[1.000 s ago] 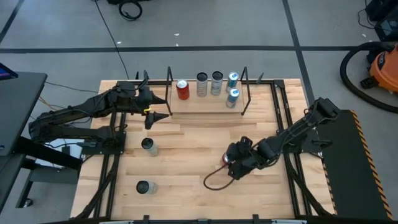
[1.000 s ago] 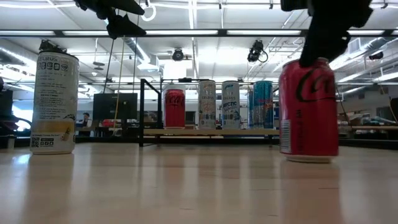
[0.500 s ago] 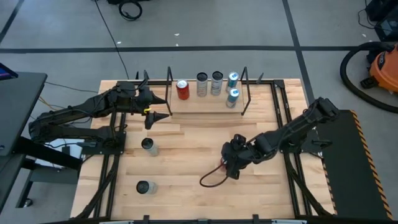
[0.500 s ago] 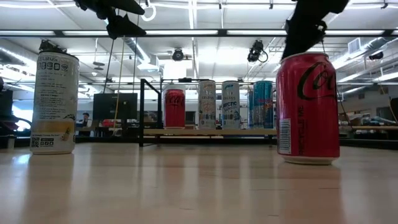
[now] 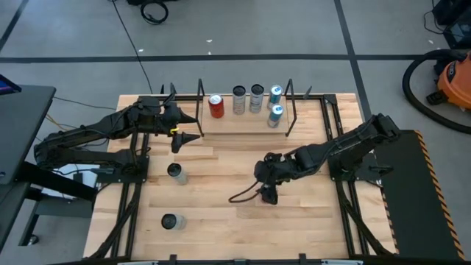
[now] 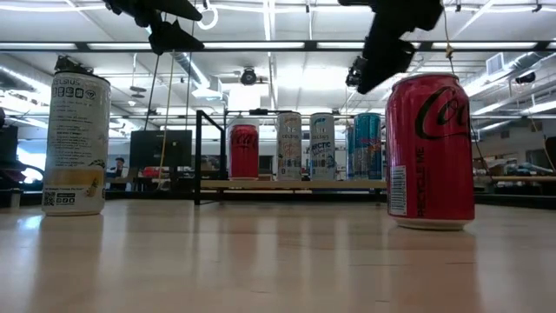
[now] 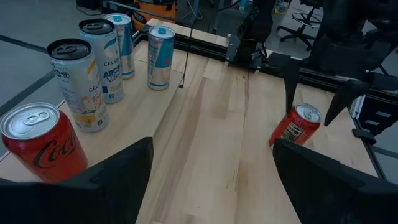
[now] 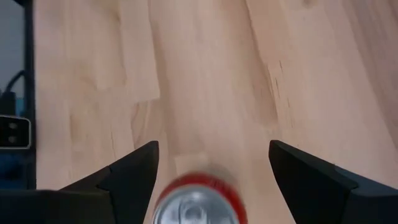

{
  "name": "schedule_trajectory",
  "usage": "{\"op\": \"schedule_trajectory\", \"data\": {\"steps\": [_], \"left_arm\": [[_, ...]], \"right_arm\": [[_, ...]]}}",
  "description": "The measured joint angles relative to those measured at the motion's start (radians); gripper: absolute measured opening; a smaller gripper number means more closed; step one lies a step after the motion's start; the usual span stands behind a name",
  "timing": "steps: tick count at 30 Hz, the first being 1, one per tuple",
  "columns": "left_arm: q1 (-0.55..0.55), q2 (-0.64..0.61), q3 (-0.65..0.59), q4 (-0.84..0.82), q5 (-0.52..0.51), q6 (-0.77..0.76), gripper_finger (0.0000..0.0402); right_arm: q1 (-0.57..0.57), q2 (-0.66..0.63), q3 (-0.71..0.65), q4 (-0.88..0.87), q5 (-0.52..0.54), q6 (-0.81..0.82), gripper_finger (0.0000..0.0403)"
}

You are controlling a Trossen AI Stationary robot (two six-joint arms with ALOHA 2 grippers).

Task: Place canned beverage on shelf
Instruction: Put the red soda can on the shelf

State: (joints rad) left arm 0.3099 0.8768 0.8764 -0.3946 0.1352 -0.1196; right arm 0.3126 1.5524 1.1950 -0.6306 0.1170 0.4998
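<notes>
A red cola can (image 6: 430, 152) stands upright on its base on the table right of the middle; it also shows in the left wrist view (image 7: 295, 124). My right gripper (image 5: 266, 188) is open above it, clear of its top (image 8: 198, 205), with a finger (image 8: 124, 174) off to each side. The shelf (image 5: 243, 124), a light-wood platform with black rod frames, stands at the far edge and holds a red can (image 5: 215, 105) and several slim cans (image 5: 256, 97). My left gripper (image 5: 195, 126) is open and empty in the air, by the shelf's left end.
Two more cans stand on the table's left part, one (image 5: 175, 173) near the middle left and one (image 5: 171, 221) toward the near edge. A dark cable (image 5: 243, 197) loops from my right arm over the table. Bare wood lies between the red can and the shelf.
My right gripper has gone up off the red cola can and toward the table's left edge. The can, which was under the gripper's fingers, now stands free and upright on the table.
</notes>
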Motion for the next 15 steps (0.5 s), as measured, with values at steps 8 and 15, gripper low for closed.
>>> {"op": "schedule_trajectory", "data": {"steps": [8,15], "left_arm": [[0.0,0.0,0.0,-0.006,0.0,0.001,0.0332],[0.0,0.0,0.0,-0.008,0.0,0.002,0.0332]], "right_arm": [[-0.051,0.0,0.0,0.081,-0.126,-0.139,0.0312],[-0.07,-0.001,0.0,0.068,-0.257,-0.177,0.0312]]}}
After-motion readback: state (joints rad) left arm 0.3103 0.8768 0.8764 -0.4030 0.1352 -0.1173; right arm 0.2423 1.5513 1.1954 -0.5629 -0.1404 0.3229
